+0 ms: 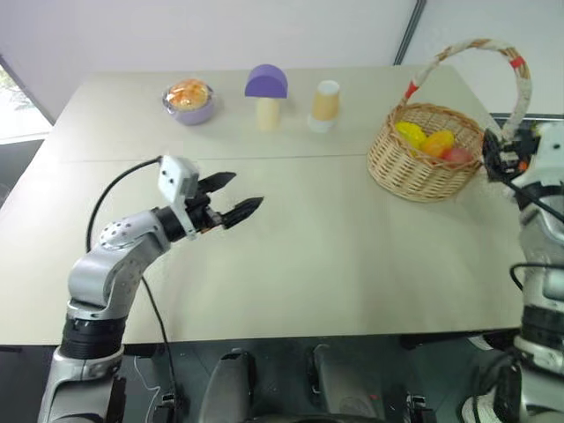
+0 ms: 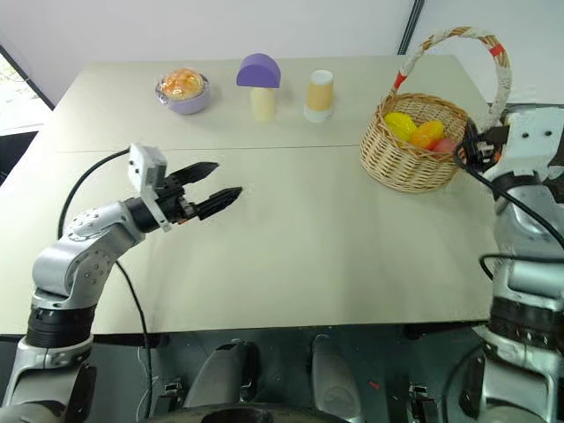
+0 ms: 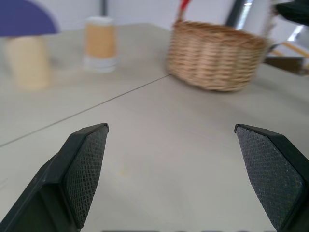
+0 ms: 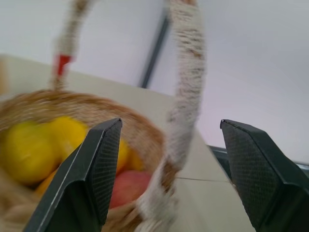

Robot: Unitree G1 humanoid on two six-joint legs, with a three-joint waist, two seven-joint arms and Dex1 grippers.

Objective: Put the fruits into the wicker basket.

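Observation:
The wicker basket (image 1: 414, 172) stands at the table's right, its white handle (image 1: 522, 84) arching over it. Inside lie the fruits: a yellow one (image 1: 410, 133), an orange-yellow one (image 1: 438, 142) and a pink-red one (image 1: 456, 156). My right gripper (image 4: 171, 126) is just beyond the basket's right rim, open with nothing in it. In the right wrist view the handle's near post (image 4: 186, 72) rises between its fingers. My left gripper (image 1: 248, 189) hovers open and empty over the table's left middle, pointing toward the basket (image 3: 217, 63).
Along the table's far side stand a purple bowl (image 1: 189, 100) with orange filling, a purple-capped mushroom shape (image 1: 266, 95) and a tan paper cup (image 1: 325, 104). A seam (image 1: 291, 157) runs across the tabletop. The basket sits close to the right edge.

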